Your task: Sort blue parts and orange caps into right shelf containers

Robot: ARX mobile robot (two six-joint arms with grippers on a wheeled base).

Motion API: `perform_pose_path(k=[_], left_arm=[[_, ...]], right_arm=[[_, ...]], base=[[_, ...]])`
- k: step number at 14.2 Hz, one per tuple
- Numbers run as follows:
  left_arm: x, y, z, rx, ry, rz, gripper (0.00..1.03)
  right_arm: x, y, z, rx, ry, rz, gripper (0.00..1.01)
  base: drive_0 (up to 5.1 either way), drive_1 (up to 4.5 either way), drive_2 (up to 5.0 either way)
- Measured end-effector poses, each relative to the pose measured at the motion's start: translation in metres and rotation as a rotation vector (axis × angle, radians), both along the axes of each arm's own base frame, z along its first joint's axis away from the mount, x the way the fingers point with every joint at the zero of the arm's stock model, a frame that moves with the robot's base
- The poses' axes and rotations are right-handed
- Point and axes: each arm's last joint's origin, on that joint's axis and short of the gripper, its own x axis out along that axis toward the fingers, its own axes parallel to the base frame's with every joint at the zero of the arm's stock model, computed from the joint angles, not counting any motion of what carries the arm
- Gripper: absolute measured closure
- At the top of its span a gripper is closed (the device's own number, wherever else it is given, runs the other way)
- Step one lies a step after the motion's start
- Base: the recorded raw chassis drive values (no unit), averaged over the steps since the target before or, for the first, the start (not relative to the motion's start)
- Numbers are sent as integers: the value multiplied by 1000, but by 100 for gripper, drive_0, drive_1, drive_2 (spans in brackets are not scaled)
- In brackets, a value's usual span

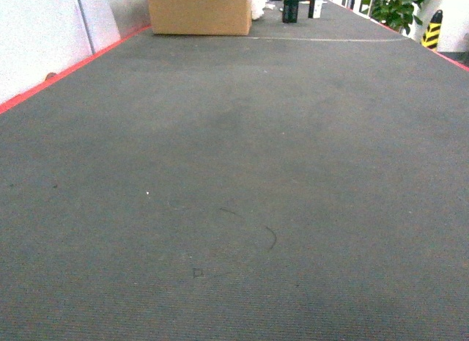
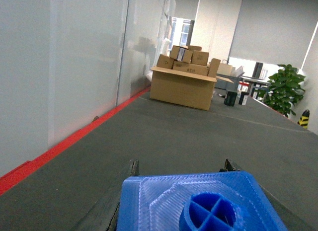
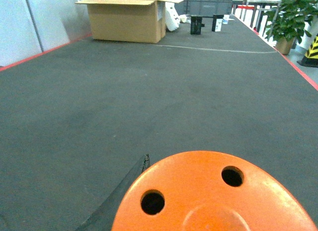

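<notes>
Right now both loads ride up front: blue part (image 2: 198, 203) in left claw, orange cap (image 3: 211, 193) in right claw, each apparently clamped, tho fingertips mostly hidden. Grey crate in view far back, carpet (image 1: 234, 209) w/ cardboard box (image 1: 199, 11) ahead. Risk: bumps while driving loosen either grip, piece drops.

Grey carpet (image 1: 234, 209) stretching ahead, red strip (image 1: 66, 71) running along left wall, cardboard box (image 1: 199, 11) sitting far back, plant (image 1: 399, 5) showing right.
</notes>
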Motion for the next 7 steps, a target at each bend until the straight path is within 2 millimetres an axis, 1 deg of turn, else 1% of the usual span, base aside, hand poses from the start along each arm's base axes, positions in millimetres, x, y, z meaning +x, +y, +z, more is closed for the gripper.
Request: perform_pose_path(k=[3,4,7], left_arm=[[0,0,0,0,0,0,59],[0,0,0,0,0,0,59],[0,0,0,0,0,0,59]], right_arm=[[-30,1,24,33,-40,34,59],[-41,-1,28,39,-52,34,59],[-68,-3,32,39,-68,53,59]], base=[[0,0,0],[0,0,0],[0,0,0]])
